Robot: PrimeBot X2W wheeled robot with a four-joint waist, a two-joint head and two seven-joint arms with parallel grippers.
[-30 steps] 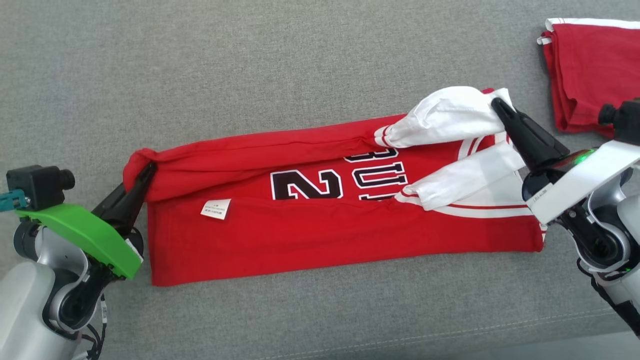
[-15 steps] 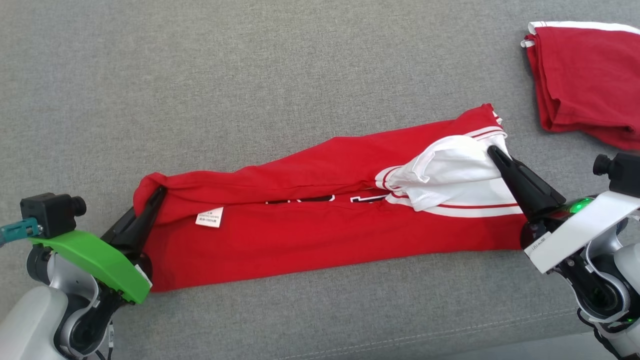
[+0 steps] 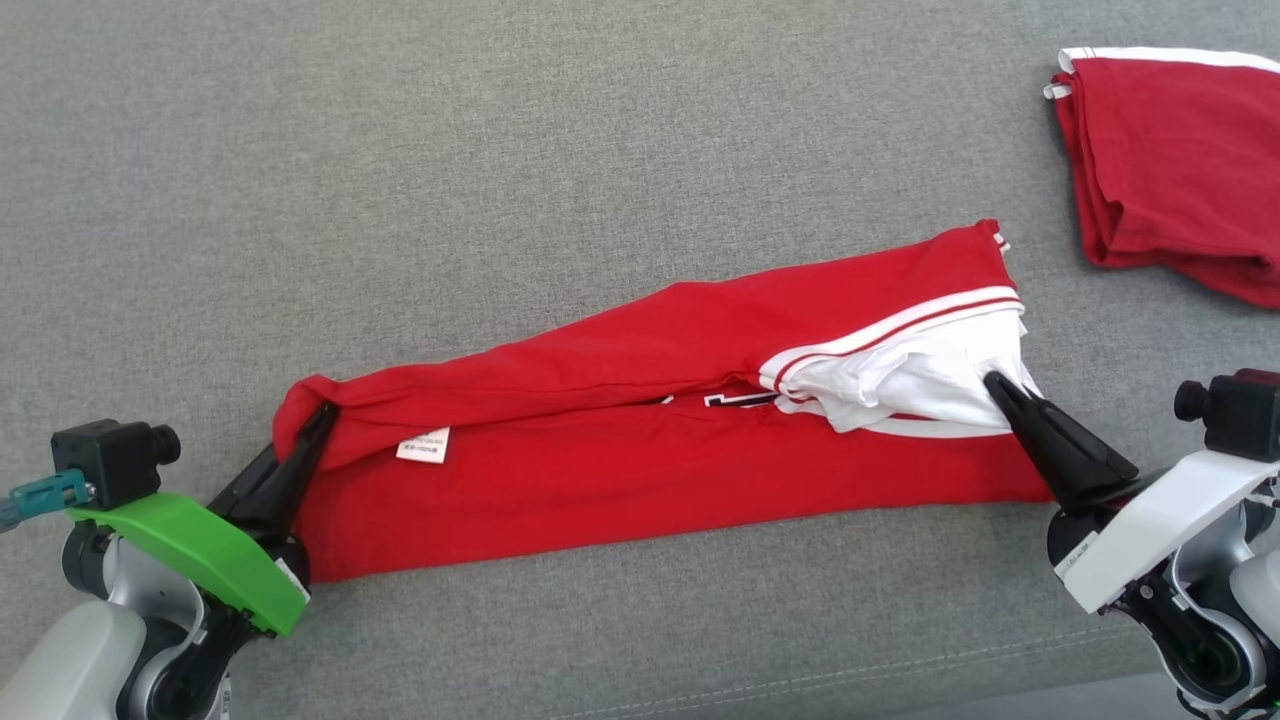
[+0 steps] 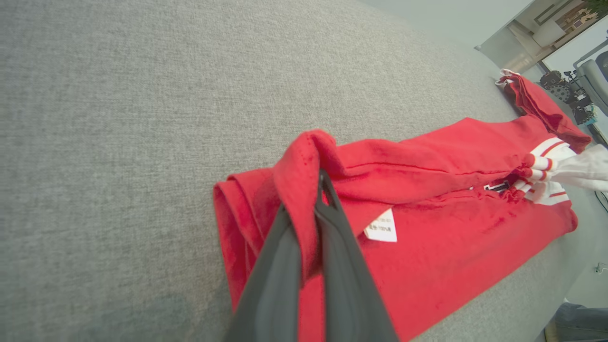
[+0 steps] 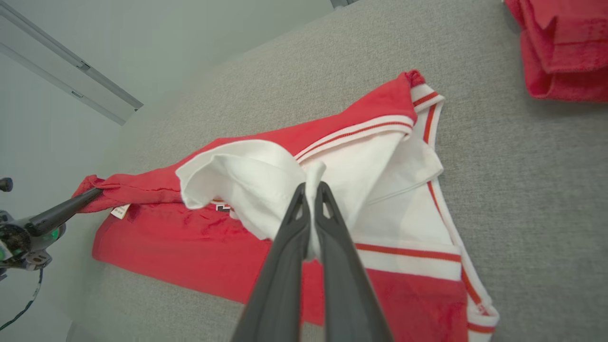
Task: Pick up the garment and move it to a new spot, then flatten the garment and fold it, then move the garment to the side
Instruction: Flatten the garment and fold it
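We have the jersey (image 3: 640,470) lying as a long, half-folded band across the grey cushion (image 3: 500,150), its far long edge raised and folded over toward us. Our left fingers (image 3: 280,475) are clamped together on a red corner at its left end; in the left wrist view the cloth is pinched between them and wraps over the tips. Our right fingers (image 3: 1055,450) are clamped on the white sleeve (image 3: 900,385) at the right end, with a fold of white fabric squeezed between them. A white label (image 3: 423,446) shows near the left end. A second, folded red garment (image 3: 1170,170) lies well apart at the far right
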